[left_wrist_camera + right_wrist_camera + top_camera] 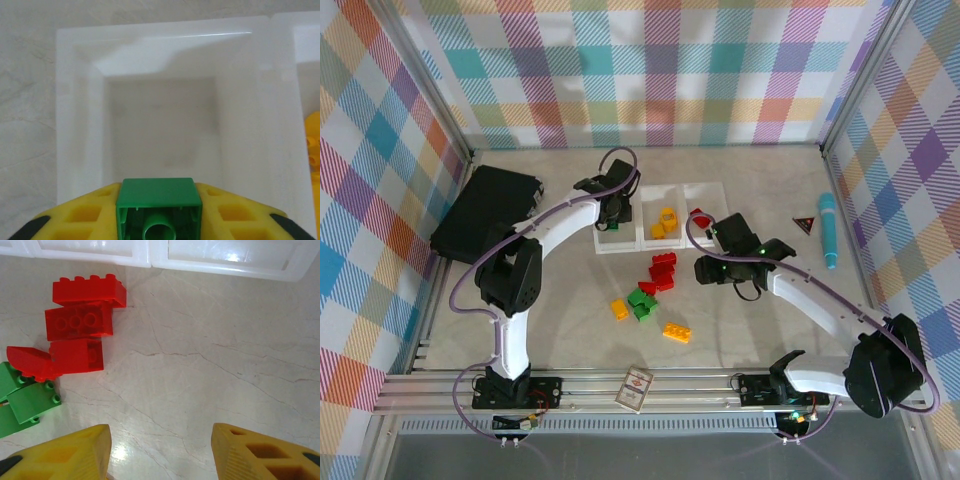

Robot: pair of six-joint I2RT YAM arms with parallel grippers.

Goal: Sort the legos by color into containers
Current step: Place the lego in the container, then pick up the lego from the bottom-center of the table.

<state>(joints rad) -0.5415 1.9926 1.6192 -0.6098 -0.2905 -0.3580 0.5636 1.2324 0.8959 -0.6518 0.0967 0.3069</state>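
Jaws, left gripper [159, 226]: pinching one green lego [159, 196], a yellow pad [85, 216] on either side, with the brick's hollow underside towards the wrist camera. The brick is held over the open left tray [80, 125]. The tray floor ahead of it is bare white. Whether the brick touches the tray, cannot tell.

Containers [625, 246]: three white trays joined in a row, set towards the far edge of the tabletop [215, 365], about mid-width. The middle tray [663, 191] holds yellow legos [665, 222]. The right tray [706, 188] holds one red lego [700, 216].

Jaws, right gripper [160, 452]: spread wide, nothing between them, bare tabletop below. From overhead this gripper sits just on the near side of the right tray.

Loose bricks, mid-tabletop, near side of the trays:
- The red legos [77, 322] are four in a tight cluster, touching one another, to the left of the right gripper.
- The green legos [30, 401] lie just beside the red cluster on its near side.
- One orange-yellow lego [619, 309] lies left of the greens.
- A second orange lego [676, 332] lies apart from the rest, closer to the near edge.

Outward:
- A flat black box [485, 210] lies at the far left corner.
- A blue pen-shaped item [829, 230] lies along the right edge.
- A small dark triangle [805, 223] sits just beside the blue item.
- A red-and-white card [635, 388] rests on the rail at the near edge, between the arm bases.
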